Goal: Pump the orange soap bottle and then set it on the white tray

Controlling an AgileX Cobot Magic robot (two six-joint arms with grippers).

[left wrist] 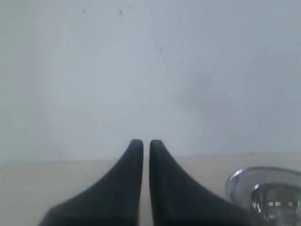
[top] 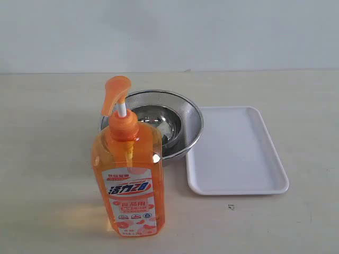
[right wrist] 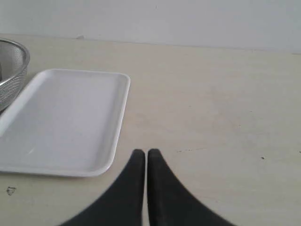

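**Bench layout.** The bench (top: 47,159) is a pale, cream-coloured surface whose far edge meets a plain light wall. Neither arm appears in the exterior view.

**Orange soap bottle.** The orange soap bottle (top: 128,174) stands upright, left of the bench centre and well forward of the far edge. Its label faces the exterior camera. The orange pump head (top: 115,94) sits raised on the exposed white stem. Nothing touches the bottle. It is not on the tray.

**White tray.** The white tray (top: 235,151) lies flat, right of the bench centre, with its long sides running from the near edge toward the far edge. Its surface is bare. It is well apart from the bottle.

**Steel bowls.** The nested steel bowls (top: 175,114) sit behind the bottle, toward the far edge, just beside the tray's left side. The bowl rim overlaps the tray's far-left corner in the exterior view; contact cannot be confirmed. The bottle hides part of the bowls from this camera.

**Left gripper.** The left gripper (left wrist: 146,143) has its black fingers (left wrist: 127,179) brought together, with only a thin slit between them, and they grip nothing. The wrist view shows the wall, a strip of bench and part of the bowl rim.

**Right gripper.** The right gripper (right wrist: 146,153) has its fingers (right wrist: 129,188) likewise closed and empty. The tips sit above bare bench well short of the tray, not touching it.

**Surface mark.** A small dark mark (top: 231,207) lies on the bench just forward of the tray's near edge.
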